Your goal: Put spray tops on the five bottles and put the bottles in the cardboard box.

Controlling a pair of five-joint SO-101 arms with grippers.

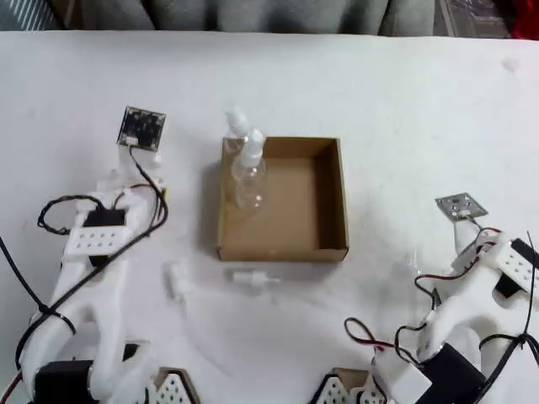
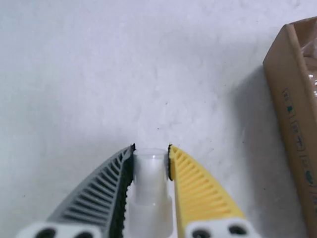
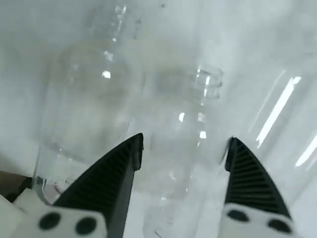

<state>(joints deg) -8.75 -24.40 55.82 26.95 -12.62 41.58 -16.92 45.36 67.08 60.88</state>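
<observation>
The cardboard box [image 1: 330,202] lies open in the middle of the table. Two clear bottles with white spray tops [image 1: 249,168] stand at its far left corner. In the left wrist view, my left gripper [image 2: 151,148] is shut on a white spray top [image 2: 148,183] above the bare table, with the box [image 2: 297,114] off to one side. My right gripper [image 3: 185,144] is open, its black fingers on either side of an uncapped clear bottle [image 3: 181,129]. A second uncapped bottle [image 3: 84,99] stands right beside that one.
Two loose spray tops lie on the table in front of the box, one [image 1: 253,278] near its front wall and one [image 1: 177,282] further left. Arm cables trail at both front corners. The far half of the table is bare.
</observation>
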